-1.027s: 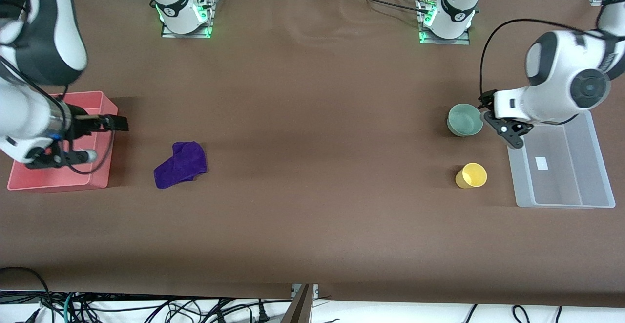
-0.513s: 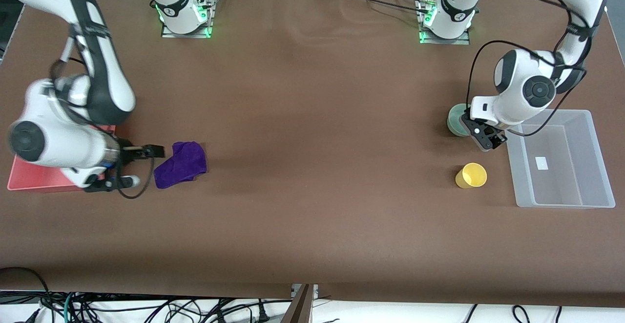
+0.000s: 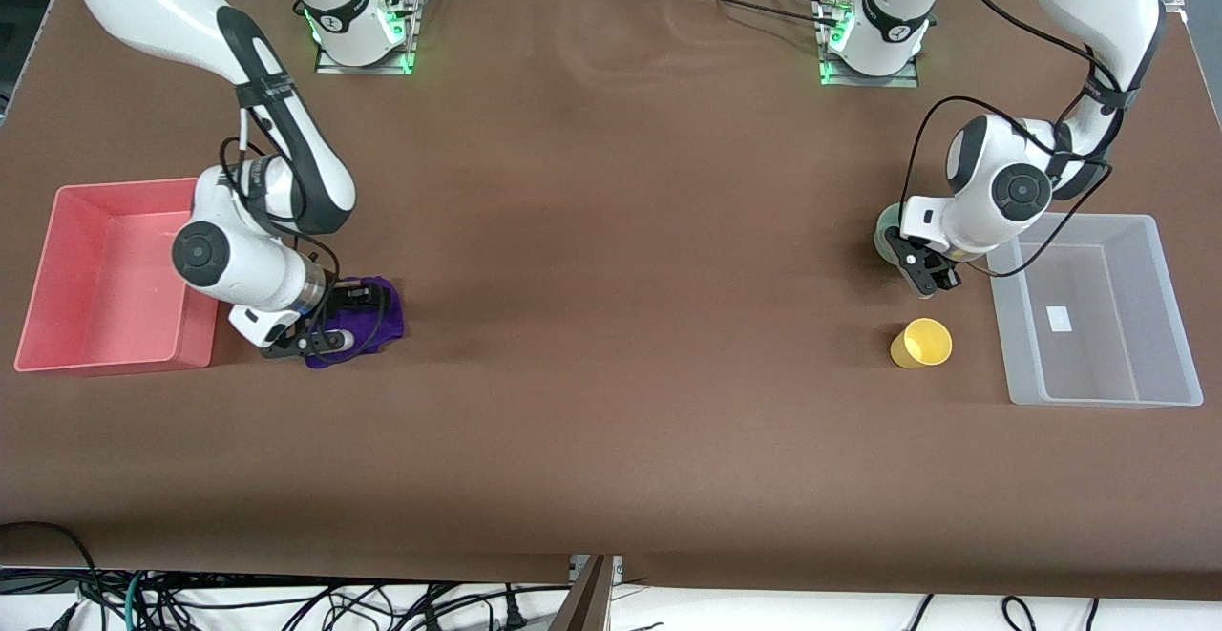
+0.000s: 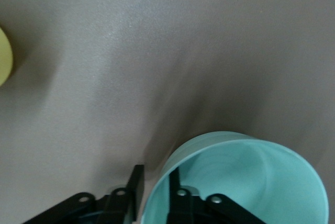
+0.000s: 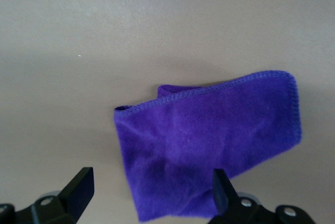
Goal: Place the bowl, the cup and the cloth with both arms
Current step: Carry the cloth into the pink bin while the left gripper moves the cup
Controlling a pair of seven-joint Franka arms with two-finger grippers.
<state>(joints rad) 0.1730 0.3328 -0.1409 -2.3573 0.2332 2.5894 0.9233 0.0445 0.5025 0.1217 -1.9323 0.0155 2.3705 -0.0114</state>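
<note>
The purple cloth point(image 3: 377, 311) lies on the table beside the pink bin, toward the right arm's end. My right gripper point(image 3: 334, 321) is low over it and open wide; in the right wrist view point(image 5: 152, 192) its fingers flank the cloth point(image 5: 209, 140). The mint-green bowl point(image 3: 882, 233) is mostly hidden under my left arm. My left gripper point(image 3: 921, 273) is open and straddles the bowl's wall: in the left wrist view point(image 4: 156, 174) one finger is outside and one inside the bowl point(image 4: 251, 182). The yellow cup point(image 3: 922, 343) stands nearer the front camera than the bowl, and its edge shows in the left wrist view point(image 4: 4, 56).
A pink bin point(image 3: 43, 268) stands at the right arm's end of the table. A clear plastic bin point(image 3: 1179, 326) stands at the left arm's end, beside the bowl and cup. The table is covered in brown cloth.
My right gripper moved from over the pink bin to low over the cloth. My left gripper moved from the clear bin's edge down onto the bowl's rim.
</note>
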